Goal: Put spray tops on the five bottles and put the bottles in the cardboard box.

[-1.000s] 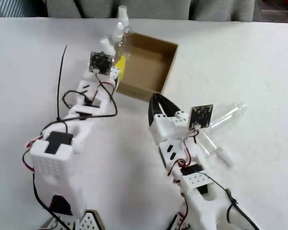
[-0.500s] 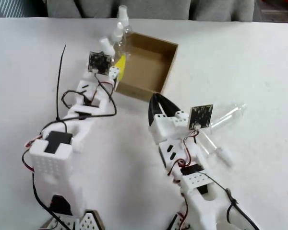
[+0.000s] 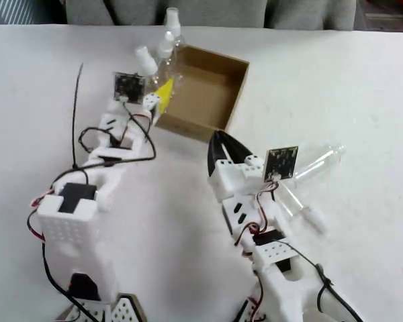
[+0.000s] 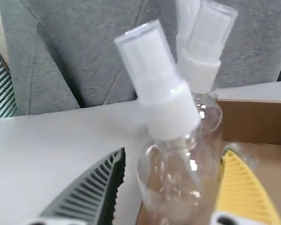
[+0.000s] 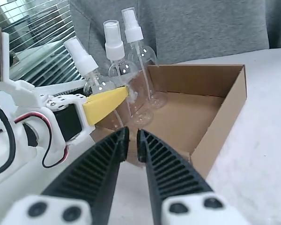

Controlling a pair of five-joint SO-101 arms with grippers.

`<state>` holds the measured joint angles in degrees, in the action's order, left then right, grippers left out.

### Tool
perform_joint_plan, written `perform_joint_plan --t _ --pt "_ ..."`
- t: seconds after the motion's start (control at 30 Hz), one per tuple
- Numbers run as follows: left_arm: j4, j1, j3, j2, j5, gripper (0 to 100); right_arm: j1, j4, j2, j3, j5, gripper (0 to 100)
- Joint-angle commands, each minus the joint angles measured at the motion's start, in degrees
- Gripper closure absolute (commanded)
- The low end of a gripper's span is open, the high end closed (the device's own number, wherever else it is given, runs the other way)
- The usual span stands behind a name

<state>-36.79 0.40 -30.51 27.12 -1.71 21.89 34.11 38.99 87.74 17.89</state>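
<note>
My left gripper (image 3: 162, 90) is open around a clear bottle (image 3: 154, 72) with a white spray top (image 4: 159, 93), tilted at the cardboard box's (image 3: 208, 90) left wall. In the left wrist view the bottle (image 4: 178, 178) sits between the grey and yellow fingers. Two more topped bottles (image 3: 166, 41) (image 5: 131, 28) stand in the box's far left corner. My right gripper (image 3: 223, 149) (image 5: 132, 133) is shut on nothing, just in front of the box. An uncapped bottle (image 3: 320, 162) and a topped one lie on the table to the right.
The box (image 5: 206, 108) has room in its middle and right side. The white table (image 3: 336, 80) is bare beyond the box's right wall. A grey backdrop (image 5: 201, 23) runs along the table's far edge.
The left arm has swung left and away, and the bottle now leans more outward from the box's left wall. The right arm has stayed put.
</note>
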Motion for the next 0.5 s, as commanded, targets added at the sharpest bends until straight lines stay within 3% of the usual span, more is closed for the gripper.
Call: perform_joint_plan --t 0.0,0.47 --pt "-0.8 -2.2 -1.1 -5.1 2.9 67 0.0 -0.1 0.0 -0.4 -2.6 98.1" --pt "-0.8 0.8 -13.5 -18.9 2.5 67 0.0 -0.1 0.0 -0.4 -3.2 98.1"
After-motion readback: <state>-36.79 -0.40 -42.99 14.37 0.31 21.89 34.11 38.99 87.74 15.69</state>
